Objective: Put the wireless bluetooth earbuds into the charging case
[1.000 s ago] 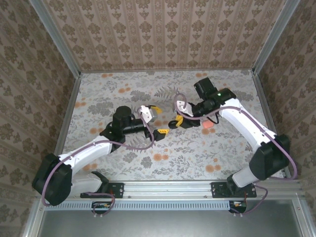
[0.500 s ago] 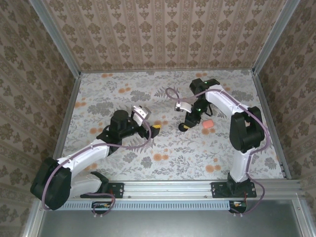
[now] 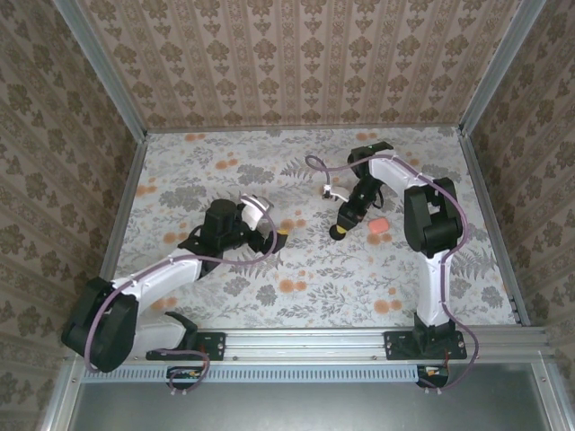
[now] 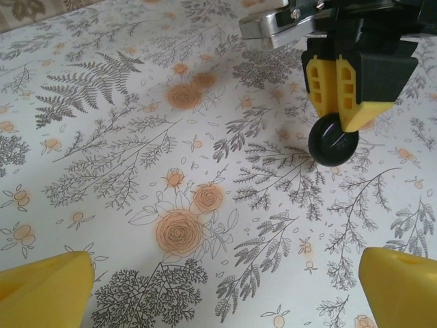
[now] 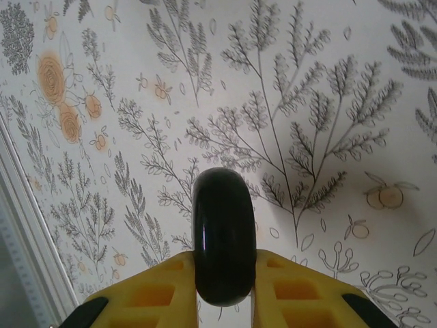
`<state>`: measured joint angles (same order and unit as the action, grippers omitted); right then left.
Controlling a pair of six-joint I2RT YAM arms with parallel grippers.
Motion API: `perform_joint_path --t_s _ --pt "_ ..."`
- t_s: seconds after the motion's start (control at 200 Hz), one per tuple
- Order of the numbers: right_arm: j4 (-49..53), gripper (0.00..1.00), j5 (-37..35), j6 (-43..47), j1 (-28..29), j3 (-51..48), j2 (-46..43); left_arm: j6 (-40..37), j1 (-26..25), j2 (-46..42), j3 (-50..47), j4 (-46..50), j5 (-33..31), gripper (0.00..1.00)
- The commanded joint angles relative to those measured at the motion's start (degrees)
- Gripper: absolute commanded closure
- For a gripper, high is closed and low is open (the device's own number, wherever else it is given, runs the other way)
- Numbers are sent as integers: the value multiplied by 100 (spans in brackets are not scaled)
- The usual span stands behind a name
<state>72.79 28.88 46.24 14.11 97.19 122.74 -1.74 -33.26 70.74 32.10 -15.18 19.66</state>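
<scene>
Charging case (image 3: 378,226), salmon-pink, lies flat on the floral tabletop (image 3: 359,287) between its centre and its right edge, just beside the right hand (image 3: 345,224). Right hand is narrowed on a black round disc (image 5: 224,236), held on edge between its yellow fingers (image 5: 300,290), low over the tabletop near the centre. Left hand (image 4: 222,290) stands wide with nothing between its fingers, left of centre and well short of the near edge, pointed toward the disc.
</scene>
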Motion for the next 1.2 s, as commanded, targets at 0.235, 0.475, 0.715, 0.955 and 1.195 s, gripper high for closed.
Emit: perform_joint_path --t_s 0.235,0.475,0.715,0.955,1.195 --pt "530 79 135 -172 -315 291 535 -90 82 304 339 95 128 0" --pt "454 71 86 -318 -479 406 681 -34 147 422 442 109 64 0" --pt "-6 55 -137 -753 -634 385 416 311 602 223 452 61 -1096 0" --pt "-1454 44 -25 -1393 -997 -574 -741 462 1646 -484 216 199 -2927 0" --pt "-4951 1 -129 -2803 -1459 -3158 -2791 174 2454 -849 -633 -460 -3786 0"
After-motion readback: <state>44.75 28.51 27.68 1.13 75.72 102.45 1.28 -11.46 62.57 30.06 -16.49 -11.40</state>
